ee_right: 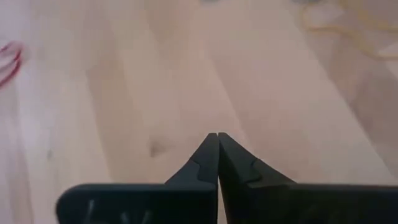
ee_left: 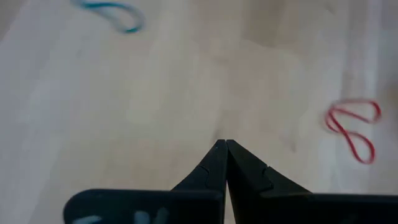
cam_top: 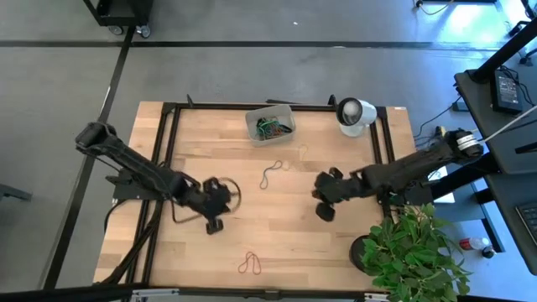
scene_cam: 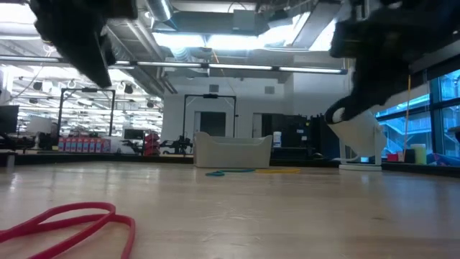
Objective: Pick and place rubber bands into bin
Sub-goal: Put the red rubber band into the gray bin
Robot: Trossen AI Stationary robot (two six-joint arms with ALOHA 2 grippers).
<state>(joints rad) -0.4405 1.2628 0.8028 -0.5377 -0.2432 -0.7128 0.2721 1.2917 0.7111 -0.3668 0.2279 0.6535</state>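
Centrally, teal rubber band (cam_top: pixel 269 175) lies elongated, diagonal toward bin (cam_top: pixel 269 122).

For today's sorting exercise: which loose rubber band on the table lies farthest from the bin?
The red band, alone near the table's front edge; the teal band and tan band lie much closer to the bin.

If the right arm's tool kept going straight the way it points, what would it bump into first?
Probably just the bare wooden table. The right tool is shut with nothing in it and aims down at empty wood. A yellowish rubber band and a red rubber band lie off to either side, not in its line.
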